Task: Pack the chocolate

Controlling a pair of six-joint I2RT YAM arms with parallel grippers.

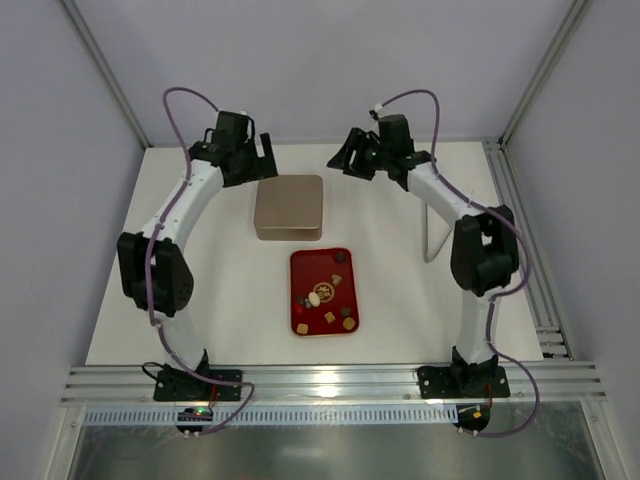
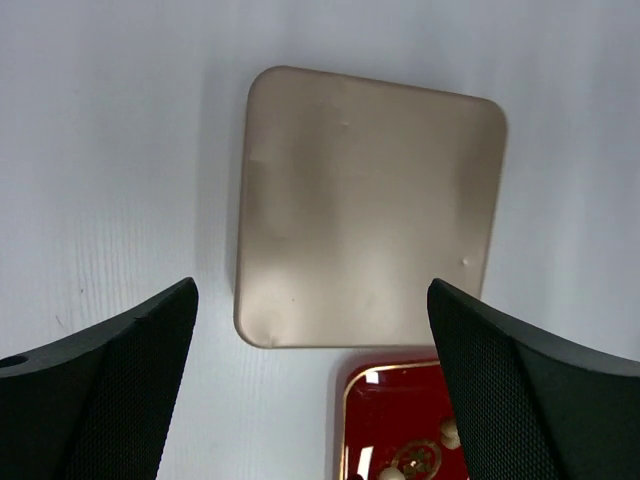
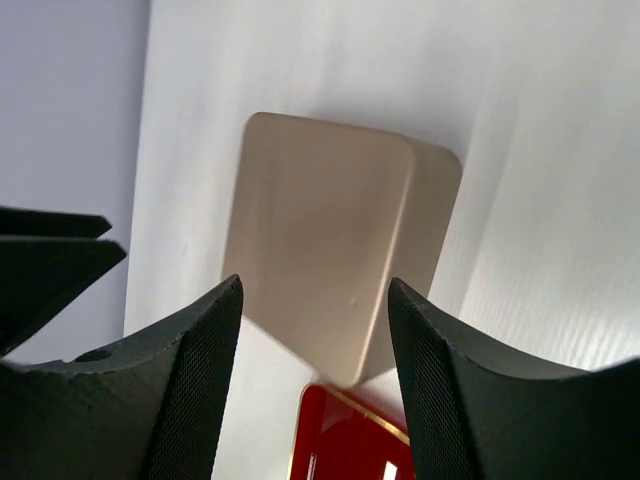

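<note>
The left hand (image 1: 262,150) and right hand (image 1: 345,157) hang spread wide, holding nothing, just behind the gold box (image 1: 289,206). I think its lid should lift straight up, evenly.

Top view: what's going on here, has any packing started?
Not yet, by the look of it. Both arms reach over the far part of the table, with the left gripper and right gripper open and empty, hovering near the gold box, which looks closed. The chocolates lie on the red tray just in front of the box.
</note>
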